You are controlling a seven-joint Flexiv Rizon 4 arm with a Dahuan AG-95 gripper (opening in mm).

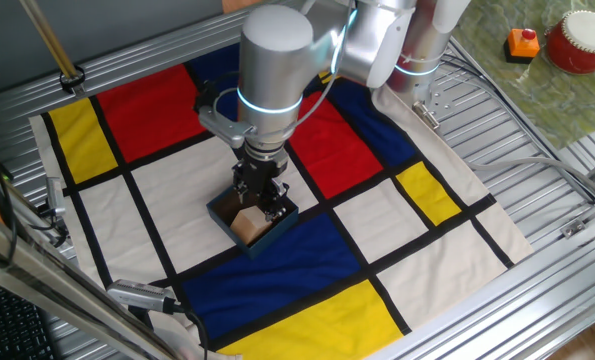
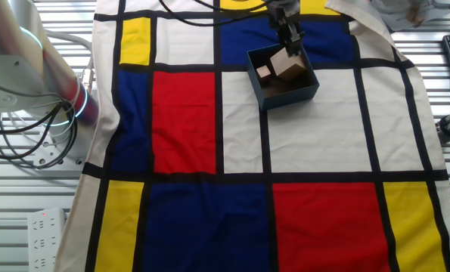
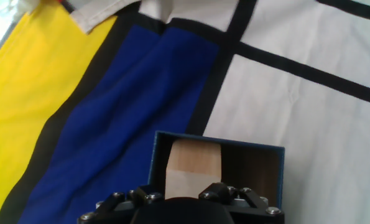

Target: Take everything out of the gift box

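Checkered cloth (image 2: 315, 143) — gift box (image 2: 282, 77), blocks (image 2: 288, 66)

Two high fixed views face across the cloth (image 2: 209, 113) oppositely; hand view looks down close.

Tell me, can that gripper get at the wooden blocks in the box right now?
Probably yes. The gripper is already down inside the open gift box, right at the larger block; nothing covers it. The smaller block lies uncovered beside it.
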